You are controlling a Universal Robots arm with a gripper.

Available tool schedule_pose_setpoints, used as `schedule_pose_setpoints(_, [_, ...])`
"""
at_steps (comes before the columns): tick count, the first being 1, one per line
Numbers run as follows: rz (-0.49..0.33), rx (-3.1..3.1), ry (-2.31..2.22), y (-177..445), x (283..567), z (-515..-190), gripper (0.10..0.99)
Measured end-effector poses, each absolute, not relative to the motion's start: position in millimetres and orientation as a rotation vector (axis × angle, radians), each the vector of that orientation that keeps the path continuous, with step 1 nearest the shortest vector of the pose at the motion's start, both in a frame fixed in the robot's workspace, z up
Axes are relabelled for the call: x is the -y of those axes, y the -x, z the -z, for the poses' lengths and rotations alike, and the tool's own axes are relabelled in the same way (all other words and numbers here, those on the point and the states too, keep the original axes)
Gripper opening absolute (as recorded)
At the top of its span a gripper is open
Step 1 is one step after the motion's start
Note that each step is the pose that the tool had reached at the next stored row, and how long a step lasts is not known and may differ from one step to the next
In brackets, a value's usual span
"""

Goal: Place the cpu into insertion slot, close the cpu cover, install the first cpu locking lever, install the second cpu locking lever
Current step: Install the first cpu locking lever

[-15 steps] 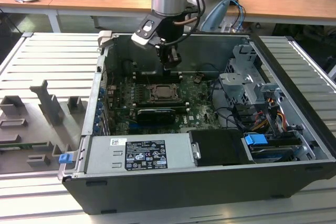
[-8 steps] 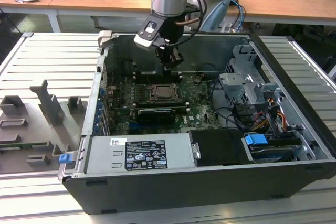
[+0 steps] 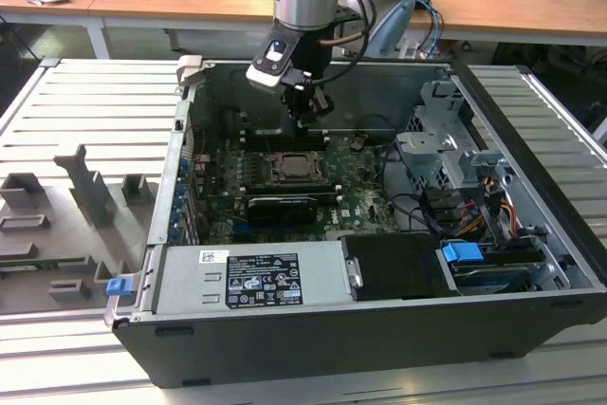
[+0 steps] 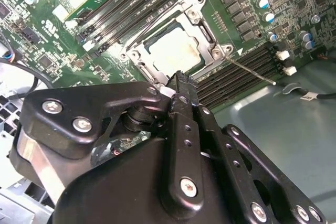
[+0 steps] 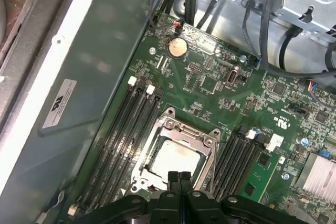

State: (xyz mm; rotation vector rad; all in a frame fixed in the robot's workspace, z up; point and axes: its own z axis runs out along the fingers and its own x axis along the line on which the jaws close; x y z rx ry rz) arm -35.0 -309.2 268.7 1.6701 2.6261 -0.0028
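Squarely in the insertion slot (image 5: pixel 137 177), the pale, stained cpu (image 5: pixel 176 158) shows through the silver cpu cover (image 5: pixel 206 153); the gripper (image 5: pixel 179 176) is clenched, empty.

The pincer (image 5: pixel 180 177) hides one edge of the cpu cover (image 5: pixel 185 128).

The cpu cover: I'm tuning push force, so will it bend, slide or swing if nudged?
The cpu cover is a thin windowed metal frame, so probably light yet fairly stiff, though its narrow bars might flex. It lies flat around the cpu, so a sideways nudge likely won't slide it.
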Motion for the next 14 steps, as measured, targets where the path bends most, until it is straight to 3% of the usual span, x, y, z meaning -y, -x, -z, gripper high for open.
schedule_pose_setpoints(14, [-0.002, -2.801, -1.358, 35.0, 309.2, -268.0, 0.106])
